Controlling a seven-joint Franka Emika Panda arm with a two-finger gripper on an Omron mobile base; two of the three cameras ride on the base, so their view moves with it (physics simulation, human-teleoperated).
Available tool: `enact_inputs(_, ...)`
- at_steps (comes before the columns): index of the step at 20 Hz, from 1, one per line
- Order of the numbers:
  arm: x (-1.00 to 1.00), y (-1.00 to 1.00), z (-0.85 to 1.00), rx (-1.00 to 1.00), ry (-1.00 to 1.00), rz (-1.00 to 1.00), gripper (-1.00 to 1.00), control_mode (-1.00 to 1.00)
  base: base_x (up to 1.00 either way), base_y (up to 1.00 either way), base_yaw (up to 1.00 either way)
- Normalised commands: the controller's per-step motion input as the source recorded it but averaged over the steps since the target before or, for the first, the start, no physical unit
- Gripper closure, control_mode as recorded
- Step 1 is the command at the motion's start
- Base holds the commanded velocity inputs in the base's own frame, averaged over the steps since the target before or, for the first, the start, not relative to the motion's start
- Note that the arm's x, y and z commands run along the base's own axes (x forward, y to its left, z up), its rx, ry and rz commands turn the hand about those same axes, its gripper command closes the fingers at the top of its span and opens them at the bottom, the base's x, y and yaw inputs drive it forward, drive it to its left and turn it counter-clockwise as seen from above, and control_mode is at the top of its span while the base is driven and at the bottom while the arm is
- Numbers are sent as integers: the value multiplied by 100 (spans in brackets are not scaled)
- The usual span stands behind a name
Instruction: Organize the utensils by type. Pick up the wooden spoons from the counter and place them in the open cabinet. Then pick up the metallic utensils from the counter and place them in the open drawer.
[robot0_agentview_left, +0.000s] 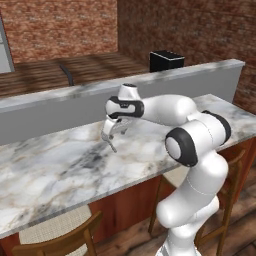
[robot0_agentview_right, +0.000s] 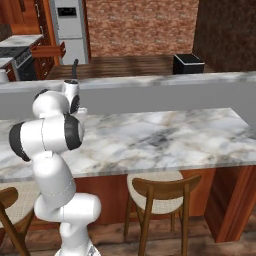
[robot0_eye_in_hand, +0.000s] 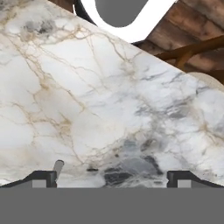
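Note:
My gripper hangs low over the white marble counter, pointing down near the grey back ledge. Its jaws stand wide open with nothing between them. In the hand view the gripper looks straight onto bare marble. The end of a thin grey metallic utensil shows just beside the left fingertip. In the left base view the same slim utensil lies on the counter right under the hand. An open reddish-brown drawer juts out in the far kitchen at the left.
Wooden chairs stand tucked under the counter's front edge. A black bin sits on the floor beyond the ledge. A stove and a fridge stand in the far kitchen. Brick walls close the back.

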Motion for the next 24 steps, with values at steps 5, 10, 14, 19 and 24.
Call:
enact_inputs(5,24,-5,-24,0,-4,-13,-100,-100,0,0,0)
enact_inputs(10,17,0,-16,0,-4,-14,-100,-100,0,0,0)
enact_inputs(14,15,0,-24,-3,-3,-14,-100,-100,0,0,0)
enact_inputs(19,17,0,-21,-6,-2,-14,-100,-100,0,0,0)
enact_inputs(24,15,0,-21,-6,-1,-13,-100,-100,0,0,0)
